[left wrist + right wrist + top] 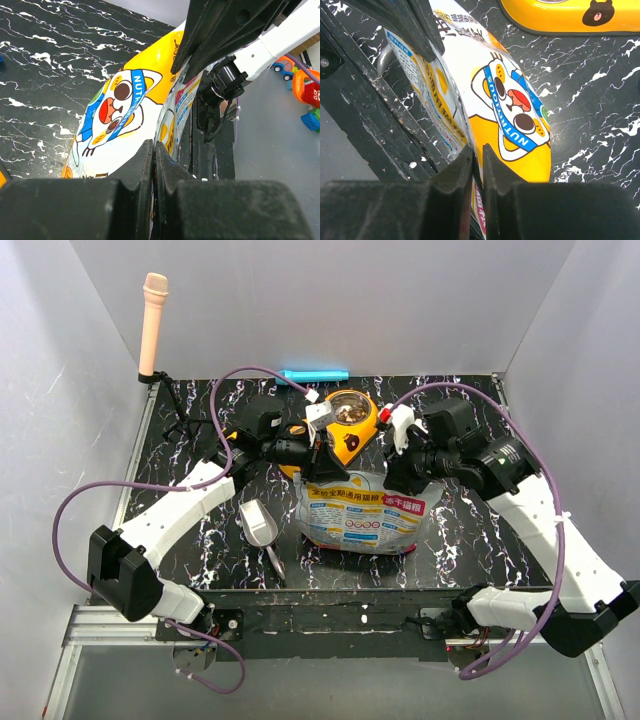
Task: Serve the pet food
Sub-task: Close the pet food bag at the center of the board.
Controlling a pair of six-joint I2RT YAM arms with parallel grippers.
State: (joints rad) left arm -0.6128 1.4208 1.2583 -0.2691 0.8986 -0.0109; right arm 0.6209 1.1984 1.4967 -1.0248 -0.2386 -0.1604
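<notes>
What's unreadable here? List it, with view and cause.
- Inside of the white-blue-pink foil bag: every view shows only its outside.
- yellow double bowl: in the top view the left arm covers part; the right wrist view's upper edge cuts it off.
- brown kibble pellets: top view, too small to count.

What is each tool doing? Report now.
Left tool: closed, pinching the food bag edge.
Right tool: jaws nearly together around the food bag edge; grip cannot be told.

One bag (362,508), one bowl (368,432), one scoop (258,522), one kibble heap (350,413)
</notes>
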